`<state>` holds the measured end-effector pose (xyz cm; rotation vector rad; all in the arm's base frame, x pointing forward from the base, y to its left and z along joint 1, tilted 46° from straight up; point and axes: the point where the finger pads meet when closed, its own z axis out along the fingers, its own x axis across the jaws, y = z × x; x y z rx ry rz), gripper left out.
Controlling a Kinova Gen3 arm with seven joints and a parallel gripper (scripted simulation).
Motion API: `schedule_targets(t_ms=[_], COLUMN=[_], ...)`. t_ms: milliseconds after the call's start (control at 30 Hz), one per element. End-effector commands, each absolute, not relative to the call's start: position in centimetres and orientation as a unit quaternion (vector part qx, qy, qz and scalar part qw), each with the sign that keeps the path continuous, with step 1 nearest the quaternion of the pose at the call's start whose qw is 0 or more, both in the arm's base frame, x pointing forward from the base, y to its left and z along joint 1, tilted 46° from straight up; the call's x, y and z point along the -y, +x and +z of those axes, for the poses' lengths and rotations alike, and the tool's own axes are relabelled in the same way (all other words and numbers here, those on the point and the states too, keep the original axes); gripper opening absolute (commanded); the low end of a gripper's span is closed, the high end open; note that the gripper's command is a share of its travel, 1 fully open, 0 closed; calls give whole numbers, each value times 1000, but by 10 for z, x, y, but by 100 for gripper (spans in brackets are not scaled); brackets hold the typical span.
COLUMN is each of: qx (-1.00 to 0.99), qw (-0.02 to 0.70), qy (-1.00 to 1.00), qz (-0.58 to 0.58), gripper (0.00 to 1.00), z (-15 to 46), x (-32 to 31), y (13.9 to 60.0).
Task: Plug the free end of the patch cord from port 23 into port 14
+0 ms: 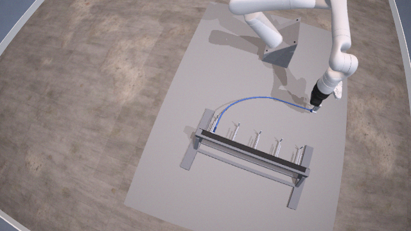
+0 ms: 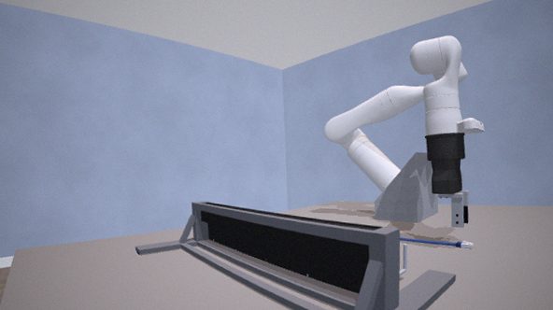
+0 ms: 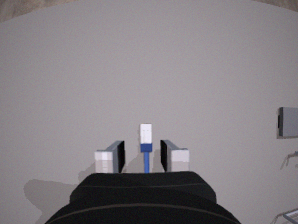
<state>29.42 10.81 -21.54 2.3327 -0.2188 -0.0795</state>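
The blue patch cord (image 1: pixel 250 99) (image 2: pixel 427 241) arcs over the table from the back of the rack (image 1: pixel 189 157) (image 2: pixel 386 253) near its one end. Its free end, a white plug (image 1: pixel 311 111) (image 2: pixel 465 245) (image 3: pixel 143 133), lies flat on the table. My gripper (image 1: pixel 316 106) (image 2: pixel 459 215) (image 3: pixel 142 151) is open and points straight down. It hangs a short way above the plug, and its fingers stand either side of the cord's end in the wrist view. Nothing is between the fingers. The rack's black front panel (image 2: pixel 277 244) faces away from the arm; the port numbers cannot be read.
Several short grey stubs (image 1: pixel 236 129) (image 1: pixel 277 145) stick out behind the rack. The arm's grey wedge base (image 1: pixel 282 48) (image 2: pixel 405 198) stands at the far end of the table. The table's right edge (image 1: pixel 345 128) is close to the plug. A rack foot (image 3: pixel 288 123) shows at the wrist view's right edge.
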Motion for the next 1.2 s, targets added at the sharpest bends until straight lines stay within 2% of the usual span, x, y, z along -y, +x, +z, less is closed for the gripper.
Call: schedule_targets(t_ms=[0,1167], qx=[85,84], qw=[388,387], qy=[917,918], qz=[-31,-29], gripper=[73,73], z=[-220,-238], x=[-103,-86], y=[295,293])
